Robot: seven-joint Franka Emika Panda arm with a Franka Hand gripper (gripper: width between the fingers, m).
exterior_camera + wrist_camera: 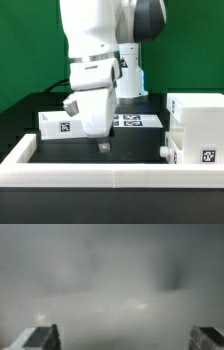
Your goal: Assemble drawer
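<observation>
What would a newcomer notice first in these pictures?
The white arm fills the exterior view's middle, its open gripper pointing down at the black tabletop. The large cube casing stands at that view's right, a smaller white box at its left. The wrist view is mostly grey blur.

White casing (195, 120) and white box (52, 122) bear black-and-white square tags (208, 155); the tabletop (135, 146) is black.
</observation>
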